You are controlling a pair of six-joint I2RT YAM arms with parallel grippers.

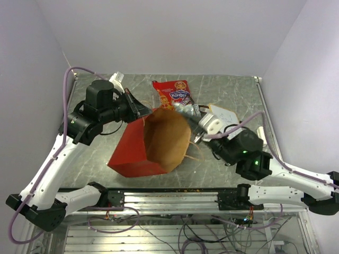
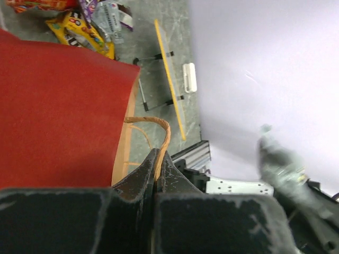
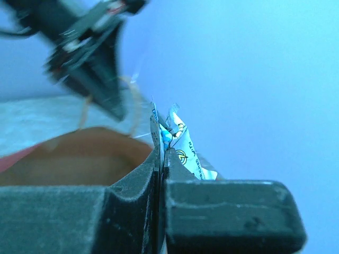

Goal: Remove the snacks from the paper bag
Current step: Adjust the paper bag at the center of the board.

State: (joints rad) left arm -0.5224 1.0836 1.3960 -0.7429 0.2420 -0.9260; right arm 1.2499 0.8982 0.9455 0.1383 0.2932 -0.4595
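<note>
Right claw (image 3: 160, 153) is pinching a small silvery wrapper (image 3: 183, 156) by its crimped edge, just beside the paper bag (image 1: 127, 151) rim. It's probably feather-light and slippery, so edge grips are looking best. Left claw (image 2: 157, 164) is clamping the bag's string handle (image 2: 159, 127).

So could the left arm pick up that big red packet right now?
Probably not yet. The left end effector is shut on the handle of the bag. The red packet lies in the open on the table past it, so nothing else seems to block it.
</note>
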